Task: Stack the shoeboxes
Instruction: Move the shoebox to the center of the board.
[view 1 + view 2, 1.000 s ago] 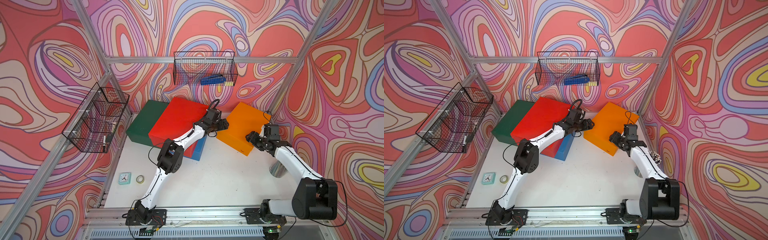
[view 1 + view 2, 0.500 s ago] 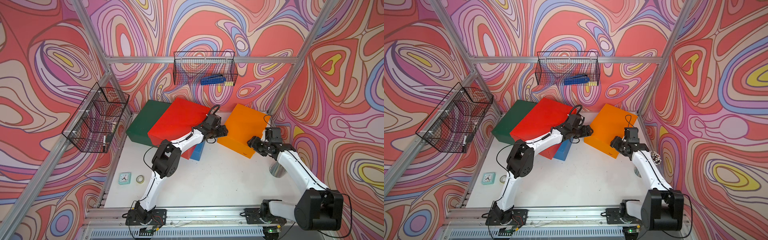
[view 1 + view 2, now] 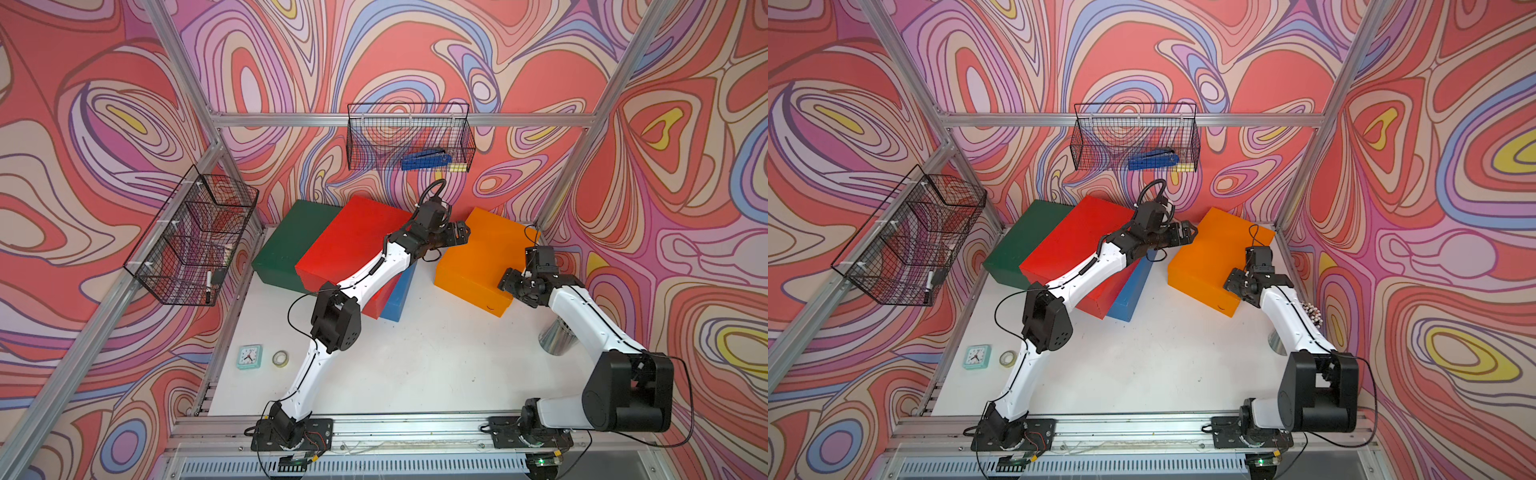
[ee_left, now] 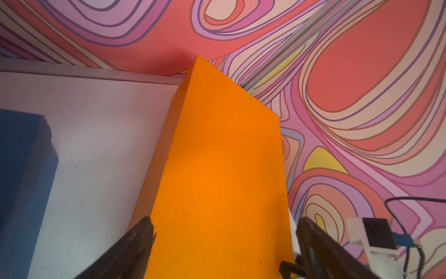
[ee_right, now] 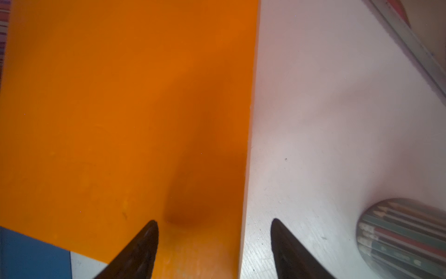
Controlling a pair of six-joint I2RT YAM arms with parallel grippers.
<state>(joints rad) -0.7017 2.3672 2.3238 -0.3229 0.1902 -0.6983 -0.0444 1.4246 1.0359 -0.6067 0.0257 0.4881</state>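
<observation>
Now both pincers are spread at the orange shoebox (image 3: 478,257).
The left pincer (image 3: 460,231) tips are raised above its left edge, with nothing between them; the right pincer (image 3: 506,283) straddles its opposite edge; the red shoebox (image 3: 353,245), atop the blue shoebox (image 3: 397,297), lies apart.

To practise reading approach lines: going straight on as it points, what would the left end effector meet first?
Probably the orange box: the left end effector points along its top, though it might skim over it.
</observation>
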